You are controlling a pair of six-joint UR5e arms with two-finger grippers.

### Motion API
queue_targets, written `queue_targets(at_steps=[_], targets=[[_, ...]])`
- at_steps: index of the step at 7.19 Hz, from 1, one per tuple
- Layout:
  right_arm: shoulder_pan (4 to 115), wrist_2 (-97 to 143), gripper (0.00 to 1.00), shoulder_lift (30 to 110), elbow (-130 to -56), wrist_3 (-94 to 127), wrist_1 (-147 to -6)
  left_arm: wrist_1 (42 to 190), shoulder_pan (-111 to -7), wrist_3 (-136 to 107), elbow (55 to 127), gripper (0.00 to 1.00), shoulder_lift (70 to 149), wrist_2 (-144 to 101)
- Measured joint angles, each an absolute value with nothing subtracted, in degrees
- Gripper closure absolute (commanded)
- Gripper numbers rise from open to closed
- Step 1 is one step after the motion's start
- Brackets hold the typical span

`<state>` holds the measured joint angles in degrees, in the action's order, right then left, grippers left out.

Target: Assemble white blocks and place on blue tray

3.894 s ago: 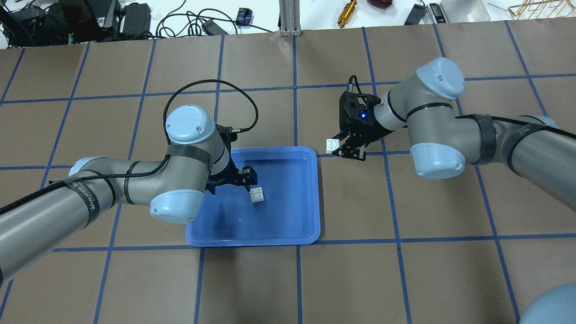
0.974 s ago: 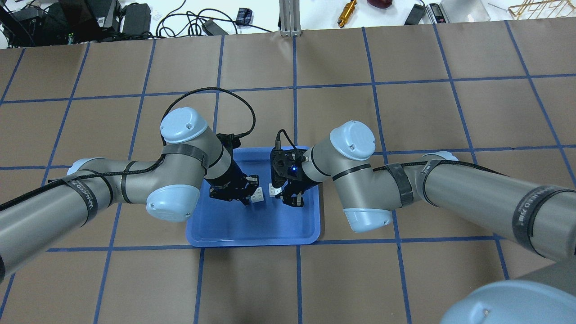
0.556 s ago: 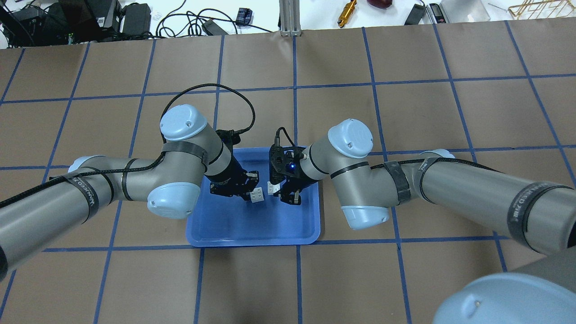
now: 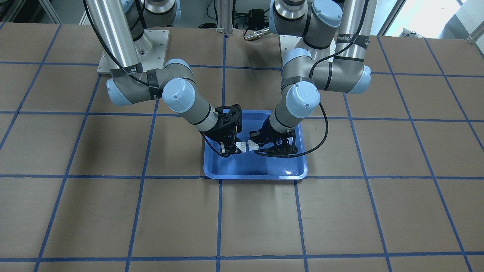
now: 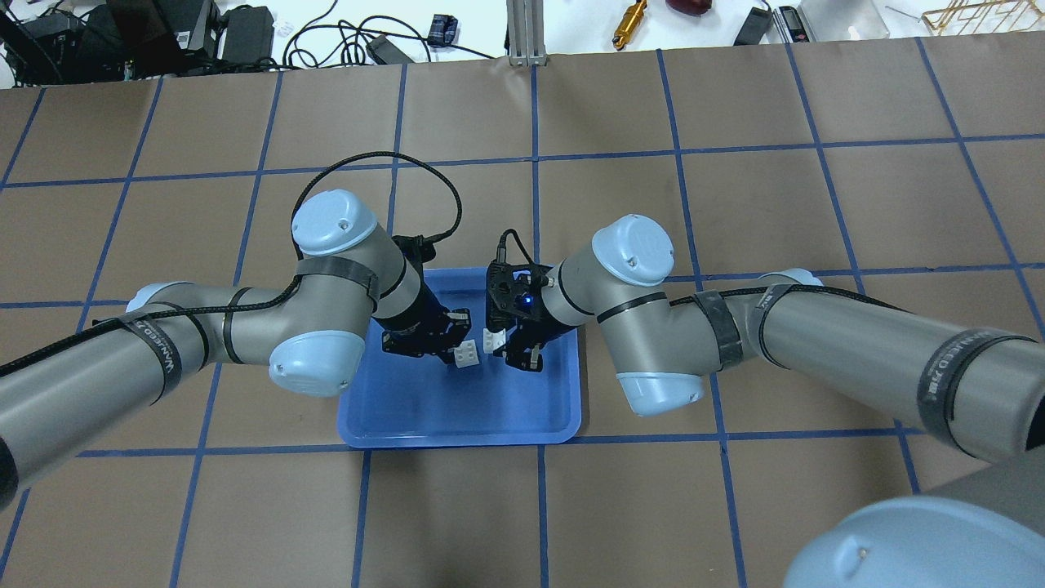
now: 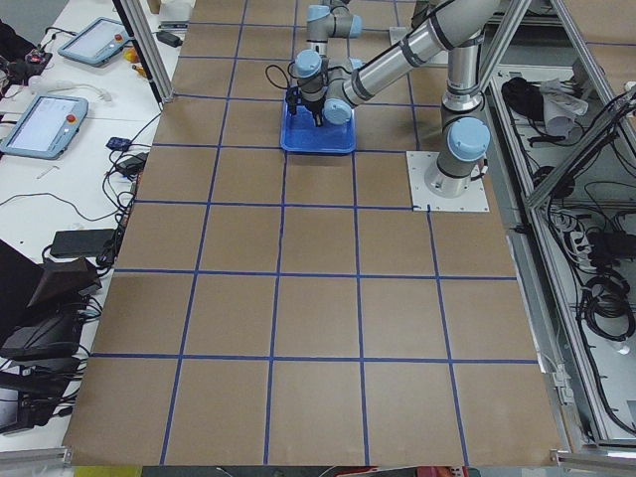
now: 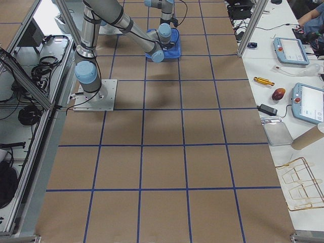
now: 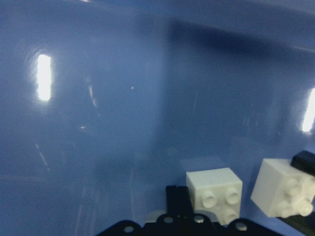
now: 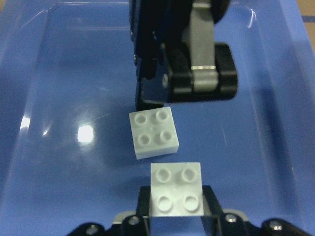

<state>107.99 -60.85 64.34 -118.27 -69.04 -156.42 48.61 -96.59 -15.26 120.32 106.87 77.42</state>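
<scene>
Both blocks sit over the middle of the blue tray (image 5: 457, 412); can't tell whether either touches the floor. Right gripper (image 9: 176, 199) is narrow, pinching the first white block (image 9: 175, 187), studs up. Left gripper (image 8: 211, 209) is shut, empty beside the second white block (image 8: 214, 187); only one finger shows against its side. The blocks are just apart, level, the second to the left and slightly skewed. Both are square, no long axis. My read: one must rise over the other and square up. Arm strap (image 4: 349, 37) reads roughly "WANJEED"; no lettering made out on the blocks.
</scene>
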Motion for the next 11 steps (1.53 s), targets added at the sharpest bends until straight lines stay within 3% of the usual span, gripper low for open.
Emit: queue_targets(at_steps=[6, 8, 10, 11], targets=[[109.3, -61.1, 0.98, 63.0, -118.3, -66.3, -156.5, 48.6, -96.6, -15.3, 120.3, 0.95, 106.9, 77.5], [109.9, -61.1, 0.56, 62.9, -118.3, -65.3, -156.6, 48.5, -96.6, -15.3, 120.3, 0.95, 107.0, 77.5], [110.1, -61.1, 0.04, 62.9, -118.3, -65.2, -156.6, 48.5, -96.6, -15.3, 120.3, 0.95, 106.9, 77.4], [110.4, -61.1, 0.0, 62.9, -118.2, -65.0, -156.6, 48.5, -96.6, -15.3, 120.3, 0.95, 106.9, 77.5]])
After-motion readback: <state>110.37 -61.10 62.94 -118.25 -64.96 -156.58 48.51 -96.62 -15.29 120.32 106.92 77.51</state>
